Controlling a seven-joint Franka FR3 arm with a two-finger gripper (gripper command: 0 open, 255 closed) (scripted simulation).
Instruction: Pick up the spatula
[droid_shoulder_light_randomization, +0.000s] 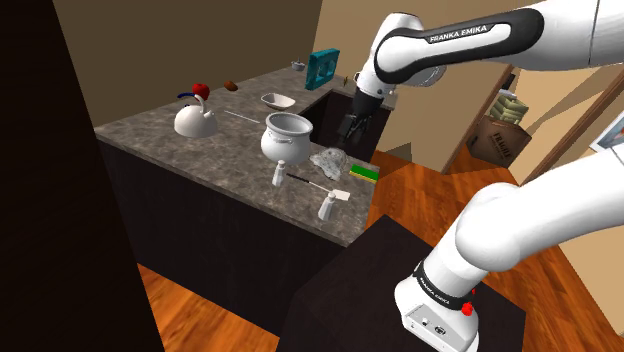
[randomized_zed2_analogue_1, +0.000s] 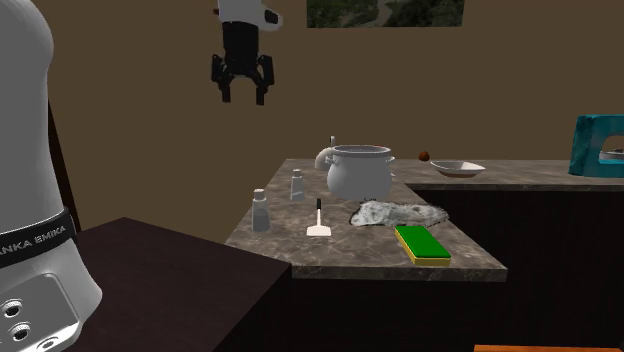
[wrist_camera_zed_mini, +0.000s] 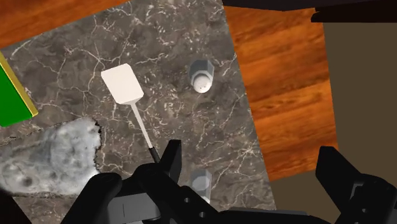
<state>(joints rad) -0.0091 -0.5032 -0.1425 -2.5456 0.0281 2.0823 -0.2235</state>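
Observation:
The spatula (droid_shoulder_light_randomization: 322, 186) has a white square blade and a thin handle with a dark grip, and lies flat on the speckled stone counter (droid_shoulder_light_randomization: 170, 140) near its front corner. It lies beside two small shakers in the second exterior view, spatula (randomized_zed2_analogue_1: 319, 224). My black gripper (randomized_zed2_analogue_1: 244, 93) hangs open high above the counter, holding nothing. In the wrist view the spatula (wrist_camera_zed_mini: 127, 92) lies far below, off to the side of one fingertip (wrist_camera_zed_mini: 172, 160), outside the gap of the gripper (wrist_camera_zed_mini: 254, 168). In the shoulder view the gripper (droid_shoulder_light_randomization: 353, 130) hovers above the cloth and sponge.
Two shakers (droid_shoulder_light_randomization: 277, 175) (droid_shoulder_light_randomization: 326, 207) stand to one side of the spatula. A white pot (droid_shoulder_light_randomization: 285, 135), a crumpled grey cloth (droid_shoulder_light_randomization: 330, 158) and a green-yellow sponge (droid_shoulder_light_randomization: 364, 172) lie close by. A kettle (droid_shoulder_light_randomization: 195, 120), a bowl (droid_shoulder_light_randomization: 278, 100) and a teal object (droid_shoulder_light_randomization: 324, 68) stand farther back. Wood floor lies beyond the counter edge.

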